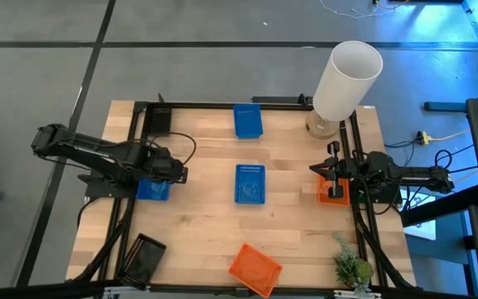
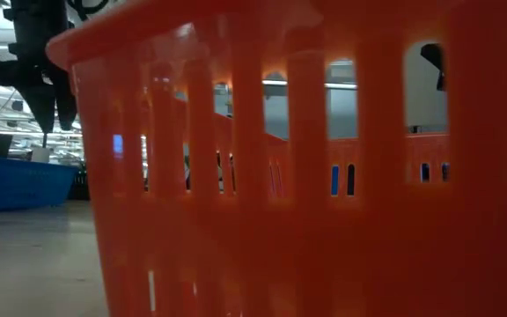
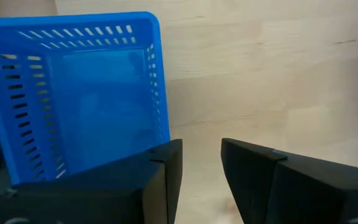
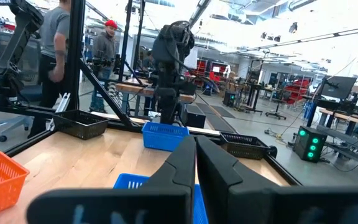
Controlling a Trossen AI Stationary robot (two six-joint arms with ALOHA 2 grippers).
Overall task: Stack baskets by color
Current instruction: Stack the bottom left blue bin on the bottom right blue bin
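Several baskets lie on the wooden table. One blue basket [image 1: 153,189] [image 3: 73,93] rests on its base at the left. My left gripper [image 1: 173,174] [image 3: 201,168] hangs open above its edge, pointing steeply down, with bare table showing between the fingers. In the low view the fingertips [image 2: 51,110] stand clear above this blue basket [image 2: 16,180]. Two more blue baskets [image 1: 250,183] [image 1: 247,120] sit mid-table and at the far side. My right gripper [image 1: 315,169] [image 4: 196,162] waits shut and level at the right, above an orange basket [image 1: 333,193].
Another orange basket [image 1: 254,270] lies at the near edge and fills the low view. Black baskets sit at the near left [image 1: 143,257] and far left [image 1: 158,120]. A tall white cylinder [image 1: 344,79] stands far right and a small plant [image 1: 351,267] near right. People stand beyond the table.
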